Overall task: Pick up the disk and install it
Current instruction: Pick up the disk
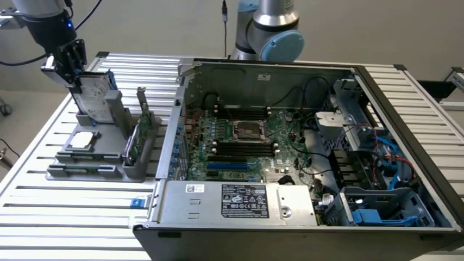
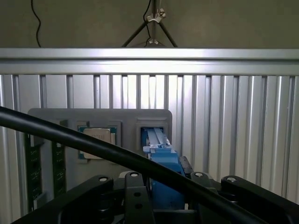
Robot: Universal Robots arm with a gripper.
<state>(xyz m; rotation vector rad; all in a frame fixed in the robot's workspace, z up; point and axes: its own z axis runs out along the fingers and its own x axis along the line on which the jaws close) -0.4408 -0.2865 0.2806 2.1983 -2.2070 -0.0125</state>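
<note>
on the slatted metal table [image 1: 73, 217], at the exterior view's far left, the gripper [image 1: 64, 65] comes down from above, and its jaws are closed on the upper end of the disk [image 1: 95, 89]. the disk stands on end in the back slot of a grey holder [image 1: 108, 168]. its long axis runs up and down, and its top leans toward the exterior view's left. its silver labelled face is turned toward the exterior view's camera, and the blue frame shows along its upper edge. its lower end is still down in the slot.

just in front of it, a small square silver chip [image 1: 82, 140] lies flat in a recess of the holder. to the right of that, a thin green card [image 1: 141, 136] stands on edge in another slot.

further right, the open computer case [image 1: 254, 73] lies on its side, with the motherboard [image 1: 246, 147] exposed and a silver power supply [image 1: 239, 201] along its near edge. at the case's near right corner there is a blue plastic bay [image 1: 370, 215].

in the wrist view the blue end of the disk [image 2: 162, 163] sits gripped between the black fingers [image 2: 135, 196] of the gripper [image 2: 166, 181]. the holder [image 2: 126, 116] and chip [image 2: 98, 140] are beyond it, and a black cable [image 2: 70, 137] crosses in front.
</note>
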